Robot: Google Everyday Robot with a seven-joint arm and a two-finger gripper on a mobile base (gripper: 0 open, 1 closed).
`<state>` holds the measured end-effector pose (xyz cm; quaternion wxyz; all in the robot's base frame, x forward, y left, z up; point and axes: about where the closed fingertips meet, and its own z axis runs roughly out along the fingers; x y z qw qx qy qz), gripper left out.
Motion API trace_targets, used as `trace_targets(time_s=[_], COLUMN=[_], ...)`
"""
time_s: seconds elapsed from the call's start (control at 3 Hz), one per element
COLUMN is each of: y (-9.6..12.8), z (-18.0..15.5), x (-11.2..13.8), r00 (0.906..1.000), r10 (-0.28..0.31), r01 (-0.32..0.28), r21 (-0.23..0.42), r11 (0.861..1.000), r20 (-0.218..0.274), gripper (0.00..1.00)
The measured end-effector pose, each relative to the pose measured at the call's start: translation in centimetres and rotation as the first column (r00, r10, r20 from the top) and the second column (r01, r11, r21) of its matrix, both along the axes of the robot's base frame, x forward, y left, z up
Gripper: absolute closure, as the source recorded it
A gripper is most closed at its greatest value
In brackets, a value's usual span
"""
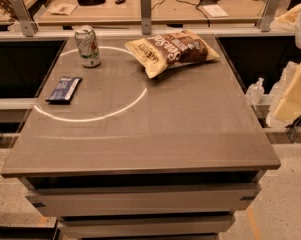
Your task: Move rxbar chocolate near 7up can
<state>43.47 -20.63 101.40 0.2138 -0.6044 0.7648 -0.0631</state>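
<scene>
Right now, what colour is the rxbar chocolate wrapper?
The rxbar chocolate is dark blue with pale patches, camera view; the gripper is in view.

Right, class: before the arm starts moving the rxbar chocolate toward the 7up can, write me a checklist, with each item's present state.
1. rxbar chocolate lies flat and uncovered near the left edge of the table: ok.
2. 7up can stands upright: ok.
3. Nothing lies between bar and can: ok.
4. chip bag lies right of the can, apart from it: ok.
5. tool visible above the table: not ok, it is in view but off to the right of the table.
</scene>
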Motion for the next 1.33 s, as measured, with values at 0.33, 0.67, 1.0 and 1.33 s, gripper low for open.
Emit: trace_targets(time_s=[0.33, 0.67, 1.0, 1.33], y=[0.0, 0.4, 1.7, 3.8], z=[0.0, 0.2, 0.2, 0.5], x=[0.0, 0.1, 0.9, 0.4], r00=[1.0, 0.9985, 0.9791, 0.9266], r10=[0.0, 0.053, 0.202, 0.368], r01=[0.0, -0.053, -0.203, -0.374], r21=[0.0, -0.003, 0.027, 0.081], r11=[1.0, 0.999, 0.979, 0.924], r20=[0.0, 0.009, 0.024, 0.078], gripper=[0.0, 0.0, 0.0, 0.0])
